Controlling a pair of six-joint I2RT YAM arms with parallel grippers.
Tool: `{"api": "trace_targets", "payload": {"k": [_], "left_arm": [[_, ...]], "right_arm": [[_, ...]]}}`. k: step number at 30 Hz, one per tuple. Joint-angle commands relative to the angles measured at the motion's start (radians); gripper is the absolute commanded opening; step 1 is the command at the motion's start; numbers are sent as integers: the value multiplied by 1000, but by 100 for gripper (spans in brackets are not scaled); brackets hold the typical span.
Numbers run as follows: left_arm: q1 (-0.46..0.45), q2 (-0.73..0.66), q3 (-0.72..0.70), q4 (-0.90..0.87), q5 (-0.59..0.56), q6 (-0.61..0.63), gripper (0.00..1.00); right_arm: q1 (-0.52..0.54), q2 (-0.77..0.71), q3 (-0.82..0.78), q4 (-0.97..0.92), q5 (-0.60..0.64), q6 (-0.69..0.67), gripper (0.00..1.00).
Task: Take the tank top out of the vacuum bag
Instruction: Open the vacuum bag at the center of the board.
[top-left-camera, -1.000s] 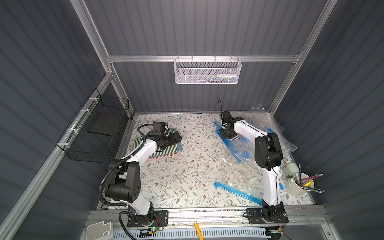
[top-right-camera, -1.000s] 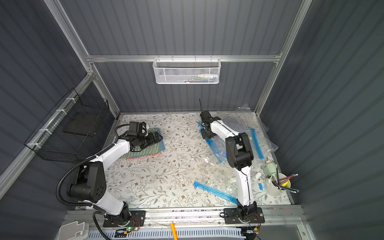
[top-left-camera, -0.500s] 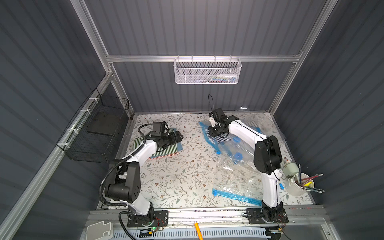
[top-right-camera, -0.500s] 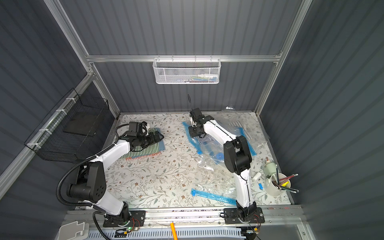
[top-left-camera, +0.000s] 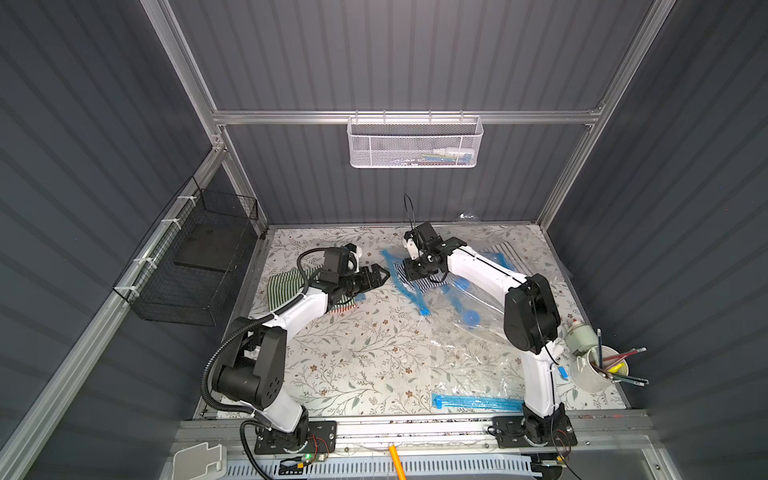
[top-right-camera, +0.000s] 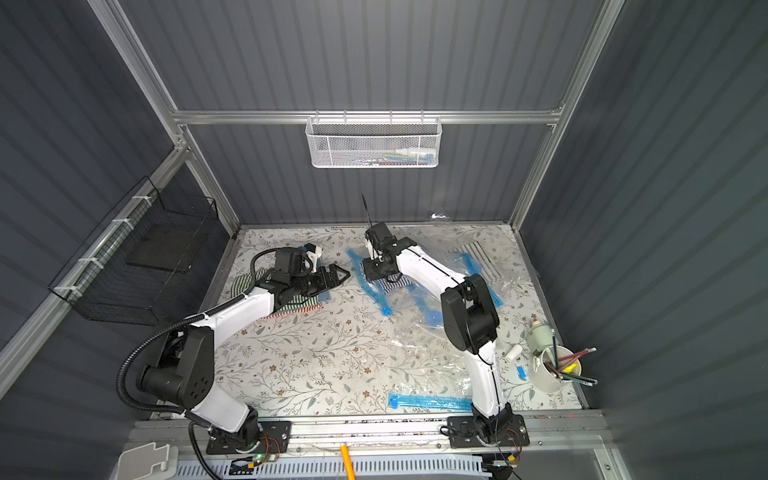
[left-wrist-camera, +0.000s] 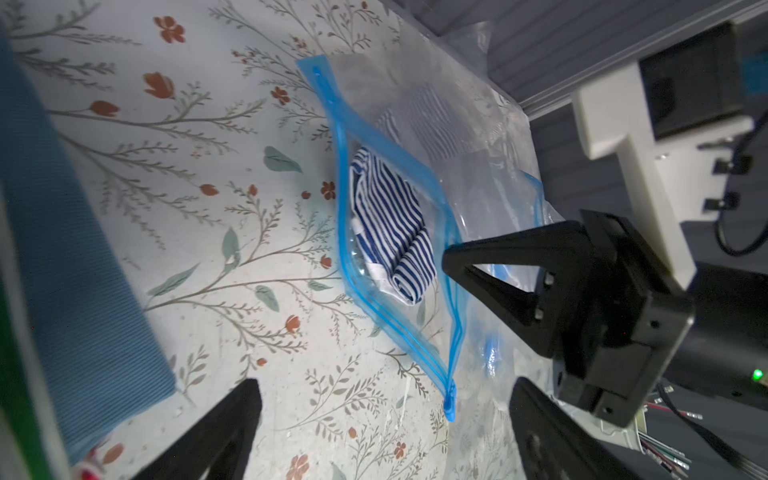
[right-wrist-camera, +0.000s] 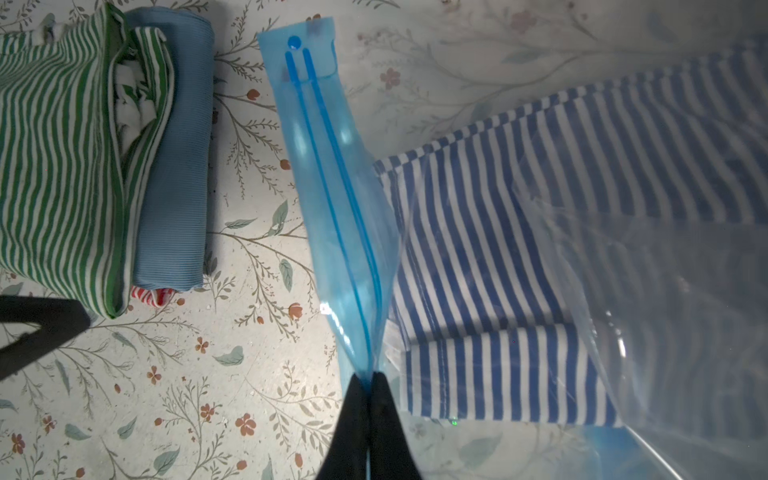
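— Where does it stand?

— Closest in, my right hand (right-wrist-camera: 368, 384) is pinched together on the blue zip strip (right-wrist-camera: 332, 187) of the vacuum bag (right-wrist-camera: 648, 299), holding up one lip of the mouth. The left wrist view shows the mouth gaping, so I judge the opening done. The pulling-out is left to do.

— And the tank top (right-wrist-camera: 478, 249)?

— Right behind that strip, still inside. It's a soft blue-and-white striped knit, lying mostly flat and spread from the mouth back into the bag, with clear crinkly film over most of it.

— Your other hand?

— My left hand (top-left-camera: 374, 277) is a little further off, fingers wide apart, holding nothing, pointed at the opening. The grab falls to it, I'd say.

— Anything beyond?

— A folded pile on the floral worktop (top-left-camera: 374, 353): a ribbed blue cloth (right-wrist-camera: 174, 166) beside a green-striped cloth (right-wrist-camera: 54, 166), both apart from the bag.
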Motion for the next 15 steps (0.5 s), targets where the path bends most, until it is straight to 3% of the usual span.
{"api": "trace_targets", "payload": {"k": [1,15], "left_arm": [[4,40,-51,149,31,-72,88],[-30,182,-42,306,44,-160,87]], "right_arm": [[1,-30,-7,32,-32,41,0],[2,-58,-40,69,-16,71,0]]}}
